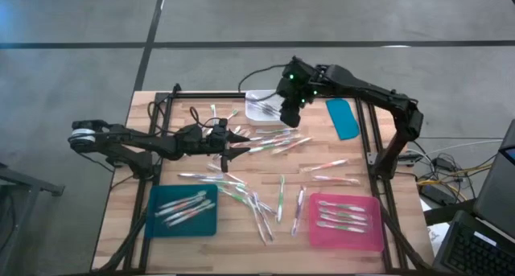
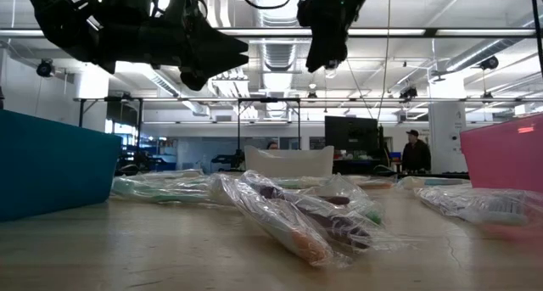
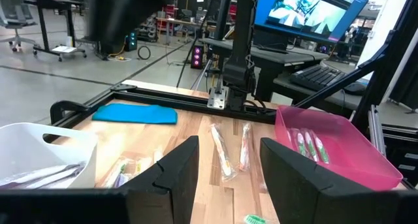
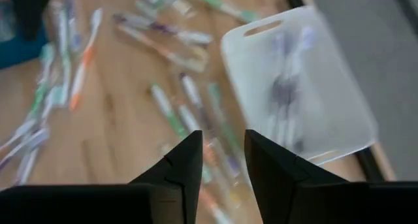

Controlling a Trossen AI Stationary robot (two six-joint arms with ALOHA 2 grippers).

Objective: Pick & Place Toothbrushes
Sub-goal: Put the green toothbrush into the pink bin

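Wrapped toothbrushes (image 1: 278,141) are seen scattered across the wooden slat table (image 1: 121,220): thin, whitish sticks sealed in clear crinkled film, with green, pink or orange accents at handle and head. In the low view the film is shown as glossy, wrinkled sleeves (image 2: 280,210). Several more are laid in the teal tray (image 1: 158,225) and the pink tray (image 1: 322,236) (both flat, smooth-walled plastic rectangles near the table's front edge), and a few are held in the small white bin (image 1: 251,109), a translucent tub with a slotted handle (image 4: 294,74). A flat teal lid (image 1: 343,117) is placed beside the bin.

The left gripper (image 1: 240,143) is held above the middle of the table, over the scattered sticks; its angular dark fingers (image 3: 176,172) are spread, with nothing between them. The right gripper (image 1: 290,115) is held above the edge of the white bin; its fingers (image 4: 179,168) are parted by a narrow gap, and nothing is pinched.
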